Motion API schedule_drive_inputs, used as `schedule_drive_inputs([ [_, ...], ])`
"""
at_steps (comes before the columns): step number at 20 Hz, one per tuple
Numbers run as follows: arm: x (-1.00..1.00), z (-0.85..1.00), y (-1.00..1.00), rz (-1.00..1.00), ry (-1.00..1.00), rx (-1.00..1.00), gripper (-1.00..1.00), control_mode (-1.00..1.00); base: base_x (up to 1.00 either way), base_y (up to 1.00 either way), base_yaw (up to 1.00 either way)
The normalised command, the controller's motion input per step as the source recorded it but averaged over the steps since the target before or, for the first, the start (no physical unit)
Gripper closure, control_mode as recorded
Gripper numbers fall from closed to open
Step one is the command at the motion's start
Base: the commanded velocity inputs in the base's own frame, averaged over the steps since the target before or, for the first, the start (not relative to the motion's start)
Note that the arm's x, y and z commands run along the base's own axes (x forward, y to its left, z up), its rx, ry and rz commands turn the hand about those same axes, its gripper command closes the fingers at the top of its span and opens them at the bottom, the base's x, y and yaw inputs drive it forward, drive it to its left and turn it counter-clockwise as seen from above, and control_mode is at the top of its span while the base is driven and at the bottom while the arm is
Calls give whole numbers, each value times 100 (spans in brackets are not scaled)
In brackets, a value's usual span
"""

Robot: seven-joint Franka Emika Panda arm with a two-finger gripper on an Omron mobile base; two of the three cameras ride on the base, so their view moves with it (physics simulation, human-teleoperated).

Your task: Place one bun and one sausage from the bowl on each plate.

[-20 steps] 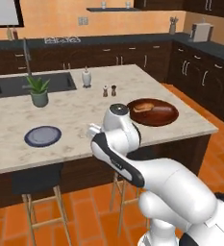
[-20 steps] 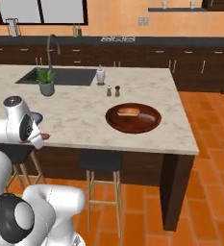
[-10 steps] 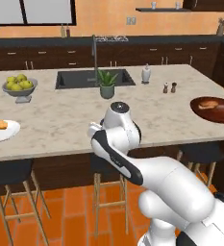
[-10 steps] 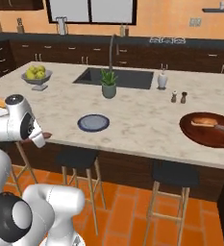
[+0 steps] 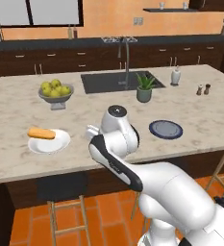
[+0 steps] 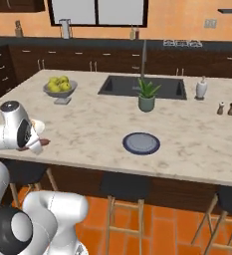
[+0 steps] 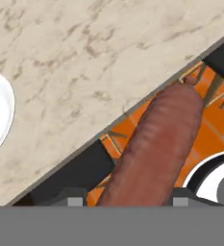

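No brand, label or writing can be read anywhere in these views.

In the left base view, going left to right along the island counter point(image 5: 17, 158): a white plate point(image 5: 49, 142) with one bun point(image 5: 41, 133) lying on it near the front edge, a grey pedestal bowl of yellow-green fruit point(image 5: 56, 93) behind it, the sink point(image 5: 119, 81) with a potted plant point(image 5: 144, 88) at its right corner, a dark blue-grey plate point(image 5: 166, 129) with nothing on it, then a white bottle point(image 5: 175, 76) and the salt and pepper shakers point(image 5: 203, 89) toward the right end.

The right base view shows what the left one hides behind the arm — the gripper point(image 6: 40, 143) at the counter's front left edge, with a reddish-brown end poking out of it. The white plate is a sliver behind the hand there.

The hand view settles it: the fingers are clamped on the sausage point(image 7: 154, 149), which runs up and away from the camera over the counter's edge, with stool point(image 7: 80, 168) and orange floor beneath. The rim of the white plate sits at the left of that view, apart from the sausage.

Since half a second ago both base views have swung left: the dark reddish-brown bowl has dropped out of frame on the right, and the white plate has come nearer the middle. That is the camera's shift, not the objects'.
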Motion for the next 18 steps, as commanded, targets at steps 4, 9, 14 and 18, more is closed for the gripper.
schedule_drive_inputs([
  [4,0,0,0,0,0,0,100,100,36,100,-37],
  [9,20,0,20,-7,-1,0,100,-100,63,80,-29],
  [14,89,-21,56,-27,5,0,100,-100,0,0,0],
  [18,1,-43,0,0,9,5,100,-100,0,0,0],
])
